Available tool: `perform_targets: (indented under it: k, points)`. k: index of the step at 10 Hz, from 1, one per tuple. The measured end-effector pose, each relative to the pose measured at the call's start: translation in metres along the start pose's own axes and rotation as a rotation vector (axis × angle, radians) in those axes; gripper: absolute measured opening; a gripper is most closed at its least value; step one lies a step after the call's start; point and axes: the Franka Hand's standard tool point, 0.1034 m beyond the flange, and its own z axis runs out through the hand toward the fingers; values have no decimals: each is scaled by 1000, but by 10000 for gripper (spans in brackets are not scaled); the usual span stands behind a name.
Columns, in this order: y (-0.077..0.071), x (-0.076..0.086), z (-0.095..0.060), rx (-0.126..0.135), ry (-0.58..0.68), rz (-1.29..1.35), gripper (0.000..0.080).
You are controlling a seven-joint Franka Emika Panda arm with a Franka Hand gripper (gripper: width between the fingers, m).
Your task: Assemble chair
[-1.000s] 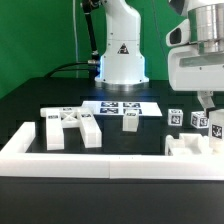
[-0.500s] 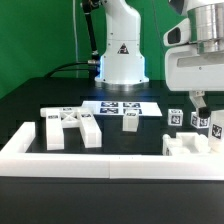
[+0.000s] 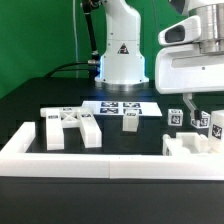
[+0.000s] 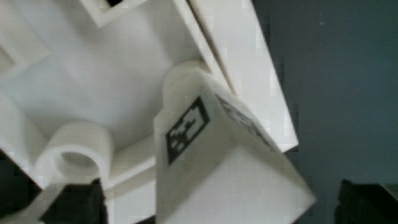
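The chair lies in loose white parts. The X-braced frame lies at the exterior view's left and a small tagged block stands mid-table. At the right stand several tagged legs behind a flat notched slab. My gripper hangs over this right group. In the wrist view my gripper is open, with its dark fingers wide apart on either side of a tagged white block. They do not touch it. A white slab with a round peg lies beside the block.
The marker board lies flat in front of the robot base. A long low white rail runs along the front and bends back at the left. The tabletop is black.
My gripper has turned in place above the right group of parts. The notched slab has shifted slightly toward the exterior view's left.
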Motion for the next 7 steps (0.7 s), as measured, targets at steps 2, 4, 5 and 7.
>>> perform_targets:
  k: [2, 4, 5, 7]
  points:
    - [-2, -1, 0, -2, 0, -140, 649]
    - [-1, -1, 1, -16, 0, -318, 649]
    - [-1, -2, 2, -25, -3, -403, 649]
    - [-1, -5, 3, -52, -14, -553, 649]
